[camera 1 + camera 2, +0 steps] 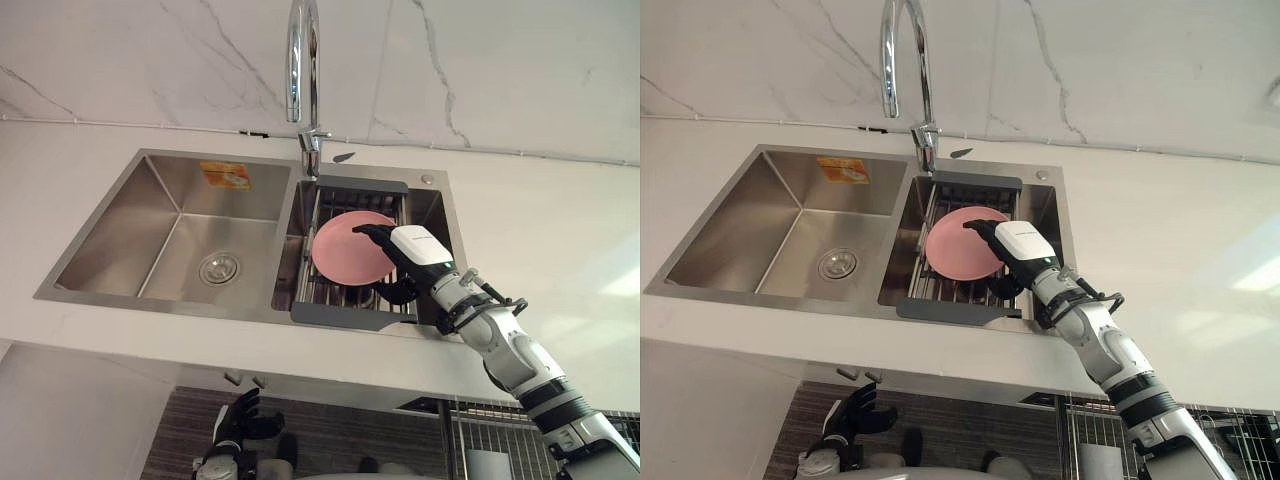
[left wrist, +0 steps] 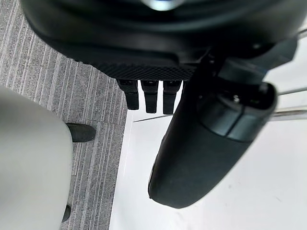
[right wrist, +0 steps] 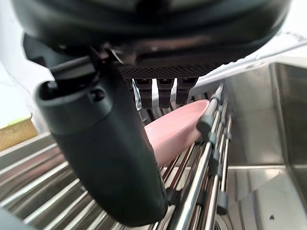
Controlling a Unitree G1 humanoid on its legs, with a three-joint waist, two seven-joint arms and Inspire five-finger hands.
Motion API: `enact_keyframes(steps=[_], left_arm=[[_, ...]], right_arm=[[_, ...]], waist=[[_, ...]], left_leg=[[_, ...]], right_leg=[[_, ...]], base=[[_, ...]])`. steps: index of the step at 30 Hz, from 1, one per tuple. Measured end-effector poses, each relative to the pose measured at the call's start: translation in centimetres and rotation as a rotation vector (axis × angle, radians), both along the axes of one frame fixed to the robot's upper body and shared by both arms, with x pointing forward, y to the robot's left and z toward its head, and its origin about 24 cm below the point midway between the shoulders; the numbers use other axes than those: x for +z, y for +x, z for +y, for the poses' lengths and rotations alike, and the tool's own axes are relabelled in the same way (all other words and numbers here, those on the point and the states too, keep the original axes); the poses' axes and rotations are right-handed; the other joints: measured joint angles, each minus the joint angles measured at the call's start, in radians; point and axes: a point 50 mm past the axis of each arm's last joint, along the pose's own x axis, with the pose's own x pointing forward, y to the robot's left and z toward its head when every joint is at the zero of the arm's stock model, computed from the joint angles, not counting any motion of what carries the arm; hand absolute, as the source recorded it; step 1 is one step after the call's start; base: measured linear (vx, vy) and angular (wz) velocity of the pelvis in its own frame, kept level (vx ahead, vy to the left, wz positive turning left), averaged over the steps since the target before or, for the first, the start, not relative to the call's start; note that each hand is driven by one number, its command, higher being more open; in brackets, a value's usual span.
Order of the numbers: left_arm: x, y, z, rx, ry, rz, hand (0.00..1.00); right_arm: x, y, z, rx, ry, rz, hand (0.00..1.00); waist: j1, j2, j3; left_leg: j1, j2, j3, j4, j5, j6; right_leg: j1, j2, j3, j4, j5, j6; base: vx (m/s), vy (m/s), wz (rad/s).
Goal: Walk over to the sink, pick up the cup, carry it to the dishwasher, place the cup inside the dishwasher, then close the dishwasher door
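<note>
Right now you're holding your right hand (image 1: 420, 248) over the right basin of the sink (image 1: 150, 200), where the pink dish (image 1: 340, 250) is lying tilted on the wire rack (image 1: 345, 318) below the faucet (image 1: 300, 60). The hand is sitting over the dish's right edge, fingers (image 3: 164, 91) running straight out above the rim, thumb (image 3: 105, 158) standing apart lower down, nothing pinching. Contact isn't showing clearly. It's looking like a shallow plate, not a cup. Your left hand (image 1: 238, 420) is hanging low below the counter edge, fingers relaxed and spread, holding nothing.
</note>
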Motion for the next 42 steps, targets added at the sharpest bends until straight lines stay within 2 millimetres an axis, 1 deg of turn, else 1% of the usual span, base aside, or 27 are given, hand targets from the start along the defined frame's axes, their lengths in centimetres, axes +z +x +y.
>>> enact_keyframes(steps=[2,6,10,13,14,20,23,28,32,38,42], left_arm=[[0.1,0.1,0.0,-0.006,0.001,-0.008,0.90],[0.3,0.4,0.0,-0.008,0.002,-0.023,0.90],[0.4,0.7,0.0,0.006,-0.005,-0.042,0.90],[0.5,0.8,0.0,0.006,-0.004,-0.044,0.90],[0.5,0.8,0.0,0.006,-0.004,-0.045,0.90],[0.5,0.9,0.1,0.024,-0.002,-0.048,0.90],[0.6,0.9,0.2,0.034,0.002,-0.052,0.90],[0.6,1.0,0.2,0.034,0.003,-0.053,0.90],[0.6,1.0,0.2,0.035,0.003,-0.051,0.90],[0.5,0.9,0.2,0.034,0.002,-0.049,0.90],[0.5,0.9,0.2,0.038,0.000,-0.049,0.90]], right_arm=[[0.1,0.2,-0.1,0.008,-0.024,0.003,0.90],[0.9,0.8,0.3,0.030,-0.046,-0.019,0.90],[1.2,1.1,0.4,0.032,-0.067,-0.034,0.90],[1.2,1.4,0.2,0.026,-0.097,-0.044,0.90],[1.2,1.4,0.2,0.023,-0.100,-0.047,0.30],[1.0,1.7,0.0,-0.012,-0.099,-0.050,0.30],[1.3,2.2,0.1,-0.035,-0.071,-0.066,0.30],[1.5,2.4,-0.1,-0.055,-0.037,-0.066,0.30],[1.5,2.4,-0.1,-0.059,-0.020,-0.059,0.30],[1.3,2.0,-0.6,-0.086,0.050,-0.045,0.30],[1.8,1.6,-0.6,-0.098,0.115,-0.067,0.30]], waist=[[0.002,0.000,0.005],[0.003,-0.001,0.021],[0.020,-0.002,0.030],[0.023,-0.003,0.031],[0.023,-0.003,0.032],[0.020,-0.001,0.041],[0.019,-0.001,0.050],[0.016,0.000,0.052],[0.013,0.000,0.052],[0.013,0.000,0.052],[0.012,0.000,0.052]], left_leg=[[-0.001,-0.002,-0.001,0.001,-0.001,0.001],[-0.014,-0.007,0.000,0.019,-0.009,0.008],[-0.023,-0.012,-0.001,0.029,-0.011,0.010],[-0.029,-0.012,-0.002,0.042,-0.018,0.010],[-0.030,-0.012,-0.002,0.045,-0.019,0.010],[-0.048,-0.011,0.002,0.066,-0.024,0.009],[-0.048,-0.011,0.004,0.065,-0.026,0.007],[-0.061,-0.012,0.010,0.064,-0.016,0.015],[-0.057,-0.014,0.009,0.056,-0.009,0.019],[-0.040,-0.013,0.009,0.035,0.002,0.018],[-0.028,-0.013,0.011,0.024,0.004,0.016]], right_leg=[[-0.001,-0.003,-0.001,0.003,-0.002,0.003],[-0.013,-0.009,0.000,0.018,-0.005,0.007],[-0.017,-0.014,-0.002,0.019,-0.005,0.008],[-0.017,-0.014,-0.003,0.022,-0.005,0.008],[-0.017,-0.014,-0.003,0.023,-0.006,0.008],[-0.034,-0.014,0.001,0.041,-0.007,0.009],[-0.035,-0.015,0.001,0.041,-0.007,0.008],[-0.050,-0.017,0.000,0.045,-0.007,0.008],[-0.051,-0.019,-0.001,0.048,-0.006,0.008],[-0.048,-0.019,0.000,0.051,-0.006,0.008],[-0.044,-0.020,0.002,0.050,-0.006,0.009]], base=[[0.00,0.000,0.00],[-0.02,0.001,0.00],[-0.03,0.000,0.01],[-0.02,-0.005,0.00],[-0.06,-0.013,-0.01],[-0.06,-0.009,-0.02],[-0.06,-0.005,0.00],[-0.04,-0.003,0.00],[0.00,0.000,0.00],[0.00,0.000,0.00],[0.00,0.000,0.00]])
